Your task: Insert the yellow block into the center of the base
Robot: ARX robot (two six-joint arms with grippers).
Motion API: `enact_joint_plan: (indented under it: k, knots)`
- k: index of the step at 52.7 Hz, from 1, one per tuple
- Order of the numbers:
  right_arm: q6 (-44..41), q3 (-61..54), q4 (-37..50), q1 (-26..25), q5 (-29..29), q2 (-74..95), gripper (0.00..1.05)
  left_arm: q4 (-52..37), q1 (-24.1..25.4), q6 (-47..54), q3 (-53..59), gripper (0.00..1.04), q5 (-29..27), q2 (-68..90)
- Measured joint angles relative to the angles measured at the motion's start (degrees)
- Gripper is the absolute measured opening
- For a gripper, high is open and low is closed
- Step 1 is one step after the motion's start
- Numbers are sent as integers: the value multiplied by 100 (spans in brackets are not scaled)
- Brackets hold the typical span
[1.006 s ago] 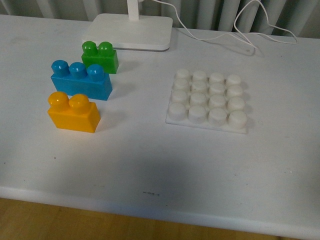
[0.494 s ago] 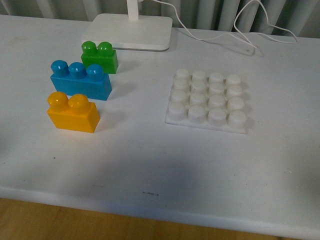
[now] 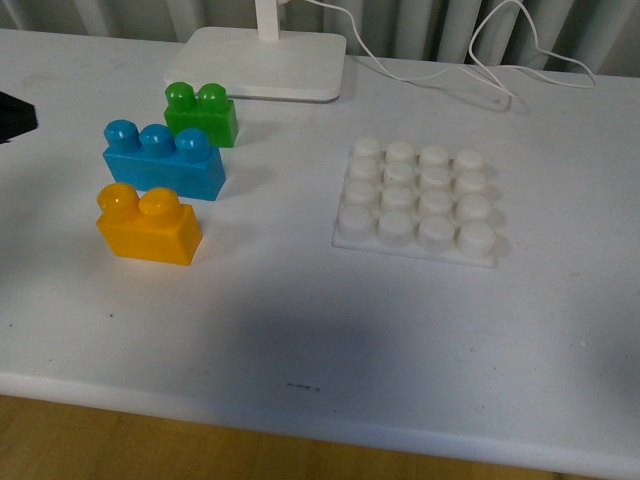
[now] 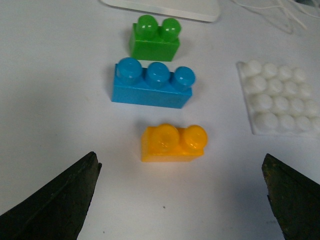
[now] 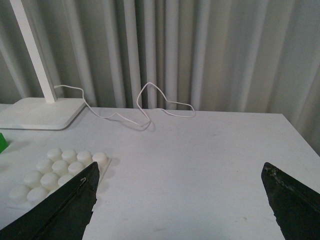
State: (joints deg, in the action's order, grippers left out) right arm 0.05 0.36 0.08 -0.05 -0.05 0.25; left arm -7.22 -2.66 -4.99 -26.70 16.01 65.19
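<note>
Standing at the near left of the white surface, the yellow-orange two-stud plastic block sits just in front of the blue three-stud plastic brick. The green two-stud plastic brick is behind that, and the flat white square studded plastic base lies well apart to the right, with all its studs bare. The left tool points toward the block with its jaws spread wide and empty, touching nothing. The right tool is likewise spread wide and empty above the surface, apart from the base.
</note>
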Motion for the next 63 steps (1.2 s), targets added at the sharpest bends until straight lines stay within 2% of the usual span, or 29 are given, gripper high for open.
enact_joint_plan:
  k: [9,16,25,63]
  knots:
    - [0,0,0,0,0,0,95,-199,-448,-190,-610,98,-953,1193]
    - [0,0,0,0,0,0,95,168,-839,-568,-970,98,-1102,1801]
    - [0,0,0,0,0,0,95,387,-1084,-758,-1150,98,-1346,2026]
    - [0,0,0,0,0,0,95,-79,-1423,-555,-1353,98,-1849,2922]
